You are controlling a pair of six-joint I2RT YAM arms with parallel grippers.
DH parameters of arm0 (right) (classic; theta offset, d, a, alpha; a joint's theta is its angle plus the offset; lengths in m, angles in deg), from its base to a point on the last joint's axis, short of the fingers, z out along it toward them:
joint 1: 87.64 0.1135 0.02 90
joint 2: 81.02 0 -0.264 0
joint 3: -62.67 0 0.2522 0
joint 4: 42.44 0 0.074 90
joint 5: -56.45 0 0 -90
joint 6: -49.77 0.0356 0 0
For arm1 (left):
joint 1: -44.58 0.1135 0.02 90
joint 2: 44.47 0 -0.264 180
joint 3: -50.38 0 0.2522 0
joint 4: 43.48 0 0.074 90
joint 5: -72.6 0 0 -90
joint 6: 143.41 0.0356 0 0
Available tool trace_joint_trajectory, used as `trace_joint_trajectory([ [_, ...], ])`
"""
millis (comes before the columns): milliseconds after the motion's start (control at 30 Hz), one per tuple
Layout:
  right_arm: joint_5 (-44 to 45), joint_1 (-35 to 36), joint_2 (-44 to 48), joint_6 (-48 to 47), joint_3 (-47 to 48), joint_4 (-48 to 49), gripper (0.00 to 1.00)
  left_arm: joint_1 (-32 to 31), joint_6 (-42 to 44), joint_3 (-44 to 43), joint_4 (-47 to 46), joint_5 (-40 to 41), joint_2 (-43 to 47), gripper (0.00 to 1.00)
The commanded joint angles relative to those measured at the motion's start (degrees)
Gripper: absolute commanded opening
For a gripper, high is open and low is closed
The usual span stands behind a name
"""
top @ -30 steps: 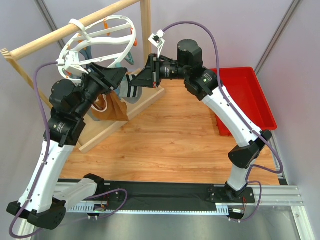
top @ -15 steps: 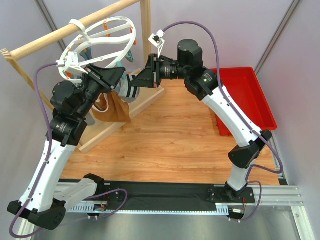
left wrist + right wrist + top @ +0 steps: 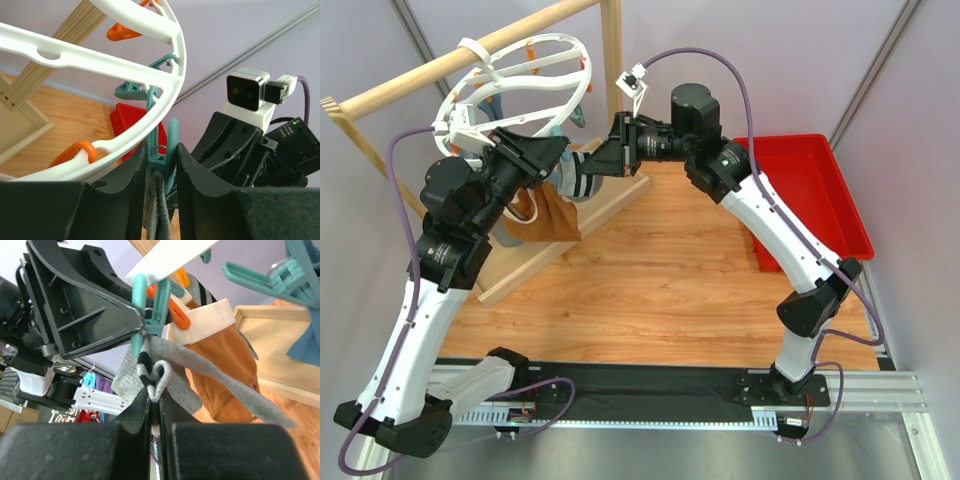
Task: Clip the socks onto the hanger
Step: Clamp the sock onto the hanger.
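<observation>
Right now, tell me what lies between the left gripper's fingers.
A teal clip, gripped by the left gripper, with the grey sock hanging beneath it; the left wrist view shows this.

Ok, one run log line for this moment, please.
left jaws: squeezing teal clip | right jaws: shut on sock | sock: at clip mouth, under hanger

You will find no legible text, label, brand, number or sign in any of the three views. In the right wrist view, at the lower left and behind the arm hardware, a few dark marks [image 3: 64,416] resemble lettering. They are too blurred for you to read, and what they stand on cannot be made out.
</observation>
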Motion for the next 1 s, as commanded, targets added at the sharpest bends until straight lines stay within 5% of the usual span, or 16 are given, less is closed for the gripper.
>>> trace_joint_trajectory([
  [0, 2.80, 0.18, 2.80, 2.36, -2.89, 1.75, 0.00, 0.36, -2.92, -1.15, 0.68, 2.94, 1.92, 0.00],
  [467, 8.87, -1.14, 11.76, 9.21, -16.43, 11.51, 0.00, 0.36, -3.72, -0.96, -0.74, 5.22, 5.44, 0.00],
  [967, 11.69, -1.05, 12.74, 33.01, -27.43, 37.16, 0.00, 0.36, -3.01, 0.09, -2.41, 3.38, 5.35, 0.00],
])
